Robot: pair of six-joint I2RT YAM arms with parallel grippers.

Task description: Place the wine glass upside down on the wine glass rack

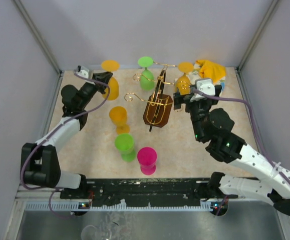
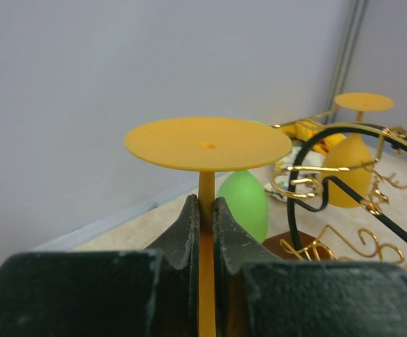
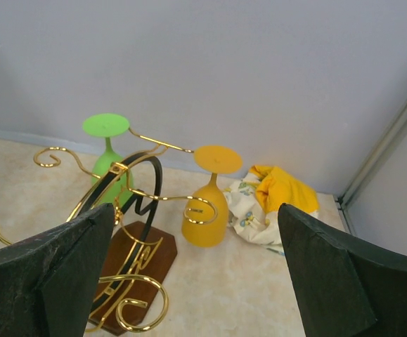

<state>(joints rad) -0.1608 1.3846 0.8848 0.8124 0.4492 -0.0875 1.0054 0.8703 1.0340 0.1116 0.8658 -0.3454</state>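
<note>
Grey walls [image 1: 160, 30] box in a speckled beige table [image 1: 84, 150], and we've got the left arm stretched forward along the left side, reaching toward the far corner. Its left gripper [image 1: 103, 78] is pinching the stem of the orange wine glass [image 1: 112, 87], fingers pressed tight on either side. The glass is held bowl down and foot up, left of the wine glass rack [image 1: 158, 107] and apart from its curled arms. On the right we see the other arm folded at the elbow, with the right gripper [image 3: 195, 210] facing the rack from close by, its fingers spread wide. A green glass [image 1: 146, 77] and another orange glass [image 1: 184, 82] sit foot up among the rack's far arms.
</note>
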